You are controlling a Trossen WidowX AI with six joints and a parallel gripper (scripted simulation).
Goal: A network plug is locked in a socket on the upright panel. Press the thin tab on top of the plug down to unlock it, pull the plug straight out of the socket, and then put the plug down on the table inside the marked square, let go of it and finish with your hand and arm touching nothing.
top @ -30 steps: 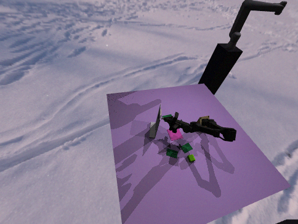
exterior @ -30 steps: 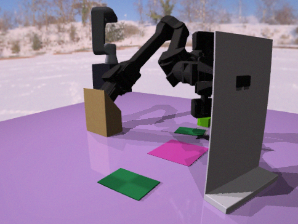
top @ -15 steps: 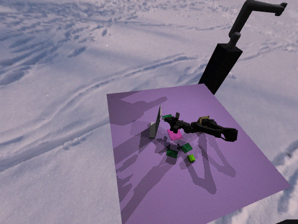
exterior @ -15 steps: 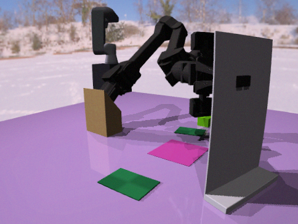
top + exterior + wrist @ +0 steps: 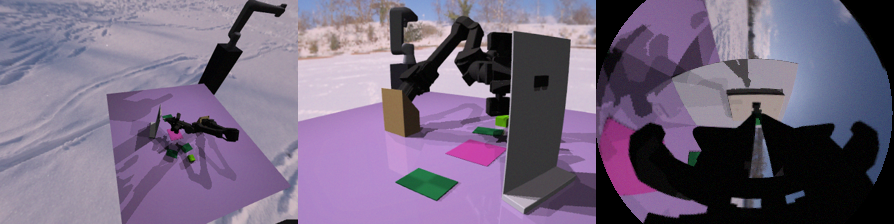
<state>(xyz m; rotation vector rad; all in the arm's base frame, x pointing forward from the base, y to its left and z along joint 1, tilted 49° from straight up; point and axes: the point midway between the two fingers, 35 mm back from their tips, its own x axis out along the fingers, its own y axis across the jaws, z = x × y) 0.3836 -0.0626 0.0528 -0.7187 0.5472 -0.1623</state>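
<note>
The grey upright panel [image 5: 156, 126] [image 5: 536, 123] [image 5: 708, 102] carries the socket [image 5: 768, 105], a pale block with a dark top edge. My gripper [image 5: 167, 119] [image 5: 757, 116] is shut on the plug, of which only a green sliver [image 5: 757, 121] shows between the fingertips. The fingertips stand back from the panel, and the plug is out of the socket. The panel hides the fingertips in the exterior view. A flat magenta square [image 5: 175, 135] [image 5: 476, 152] [image 5: 618, 160] lies on the table below the gripper; I cannot tell whether it or a green one is the marked square.
Flat green patches [image 5: 186, 148] [image 5: 172, 154] [image 5: 427, 184] lie around the magenta square. A lime block [image 5: 191, 158] [image 5: 502, 121] stands near two of them. A tan block [image 5: 204, 118] [image 5: 393, 114] stands beside the arm's base. The panel's foot [image 5: 541, 191] rests on the purple table [image 5: 246, 184].
</note>
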